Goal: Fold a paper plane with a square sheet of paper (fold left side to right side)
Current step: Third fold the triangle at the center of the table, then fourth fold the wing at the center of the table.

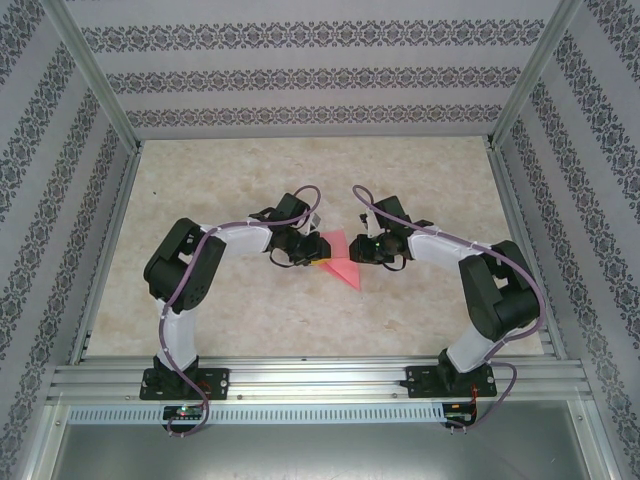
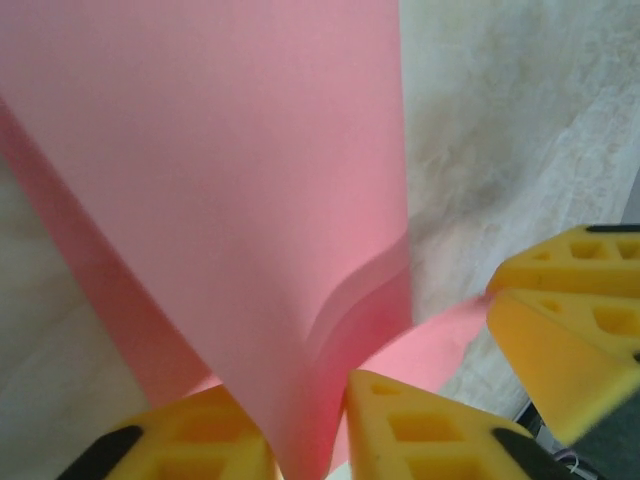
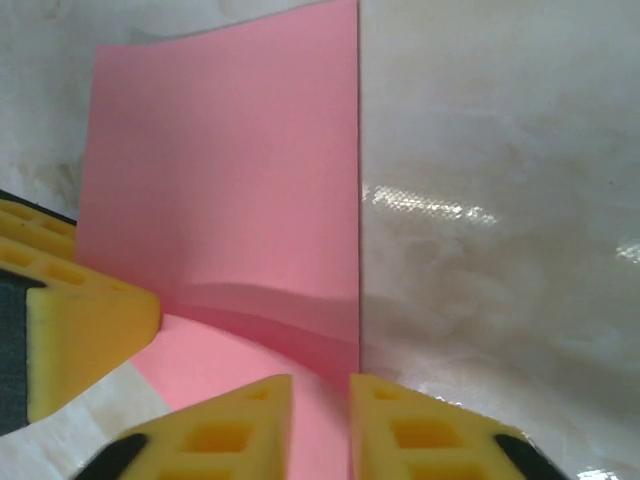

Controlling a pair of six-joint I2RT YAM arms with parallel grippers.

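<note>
The square sheet of paper [image 1: 340, 265] is salmon-pink and lies at the middle of the table, between the two grippers. It is bent over on itself into a pointed, dart-like shape. My left gripper [image 1: 303, 250] is at its left side. In the left wrist view the sheet [image 2: 220, 180] runs down between the yellow fingertips, and that gripper [image 2: 308, 440] is closing on it. My right gripper [image 1: 355, 248] is at the right side. In the right wrist view it [image 3: 320, 430] is opening around the sheet [image 3: 230, 170] near a straight edge.
The table [image 1: 300, 170] is a pale marbled surface with patterned walls on three sides. An aluminium rail [image 1: 320, 380] runs along the near edge by the arm bases. The other arm's yellow fingers [image 2: 560, 330] [image 3: 80, 320] sit very close in each wrist view.
</note>
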